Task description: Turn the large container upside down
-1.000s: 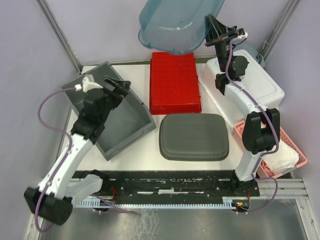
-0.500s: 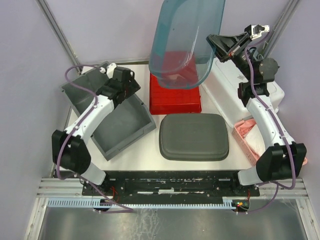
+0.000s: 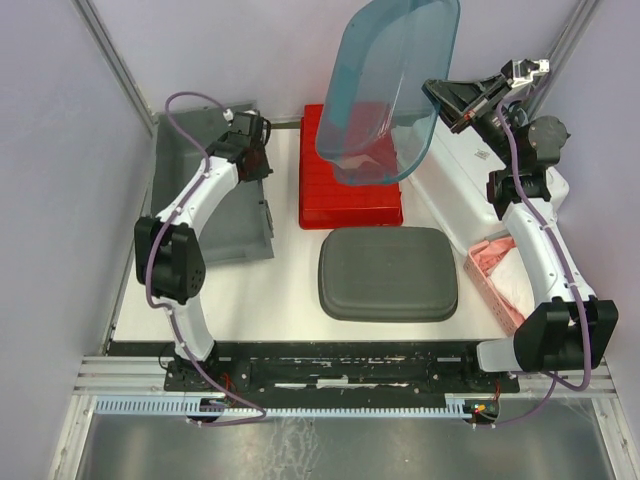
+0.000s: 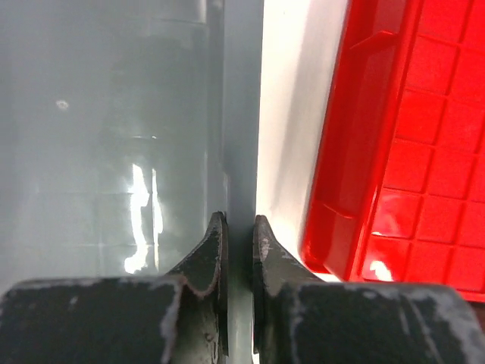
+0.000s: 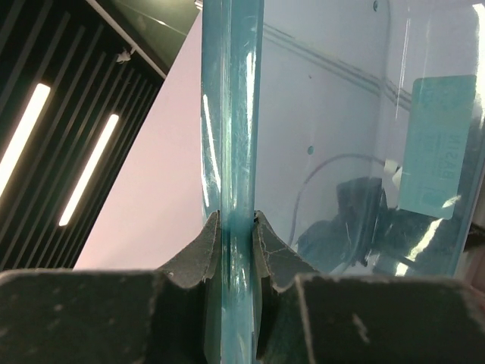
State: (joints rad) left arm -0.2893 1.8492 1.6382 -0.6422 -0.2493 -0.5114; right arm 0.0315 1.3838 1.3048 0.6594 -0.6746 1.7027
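Observation:
A grey container (image 3: pixel 205 215) stands upright at the table's left edge, its open side facing up. My left gripper (image 3: pixel 250 155) is shut on its upper right wall; in the left wrist view that grey wall (image 4: pixel 114 114) runs between the fingers of the gripper (image 4: pixel 239 220). A translucent blue container (image 3: pixel 390 80) hangs in the air above the back of the table, steeply tilted. My right gripper (image 3: pixel 440 95) is shut on its rim, and the right wrist view shows the blue rim (image 5: pixel 231 114) pinched in the gripper (image 5: pixel 236 216).
A red bin (image 3: pixel 350 195) lies upside down at the back centre, just right of my left gripper. In front of it lies a dark grey bin (image 3: pixel 388 272), also bottom up. A white box (image 3: pixel 470 170) and a pink basket (image 3: pixel 500 270) line the right side.
My left gripper has shut on the grey container's wall, and the container has swung from angled to nearly straight. The right arm has tilted the blue container more upright.

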